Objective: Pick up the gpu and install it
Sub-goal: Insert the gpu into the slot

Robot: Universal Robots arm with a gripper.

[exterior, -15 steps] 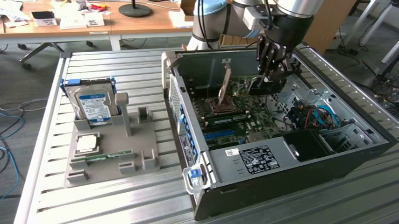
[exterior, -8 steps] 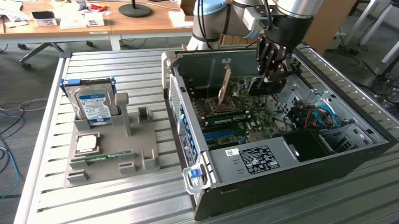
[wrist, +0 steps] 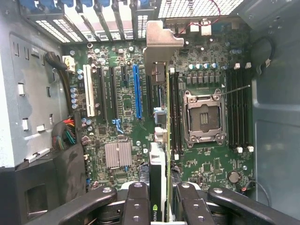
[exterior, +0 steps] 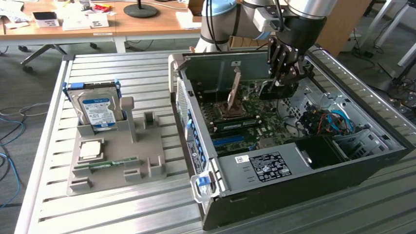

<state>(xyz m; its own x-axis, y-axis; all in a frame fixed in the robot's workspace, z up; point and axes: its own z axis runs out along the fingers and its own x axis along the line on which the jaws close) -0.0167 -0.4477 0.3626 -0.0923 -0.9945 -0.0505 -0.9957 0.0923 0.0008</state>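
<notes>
The gpu (wrist: 159, 140) is seen edge-on in the wrist view, a thin card running from between my fingers out to its silver bracket (wrist: 160, 38) near the rear slot openings. My gripper (wrist: 158, 199) is shut on the card's near end, one finger (wrist: 137, 201) on each side. In the exterior view the gripper (exterior: 284, 80) reaches down into the open computer case (exterior: 364, 161) and holds the gpu (exterior: 269, 91) upright over the motherboard (exterior: 260, 131). The card hangs in line between the blue expansion slot (wrist: 137, 91) and the memory slots (wrist: 176, 112). Whether its lower edge touches a slot is hidden.
On the exterior view's left, a grey holder (exterior: 114, 161) carries a blue-labelled hard drive (exterior: 97, 107), a processor chip (exterior: 89, 149) and a green memory stick (exterior: 104, 165). Inside the case are the empty processor socket (wrist: 202, 117), a heatsink (wrist: 117, 154) and cable bundles (exterior: 328, 122). Case walls stand close around.
</notes>
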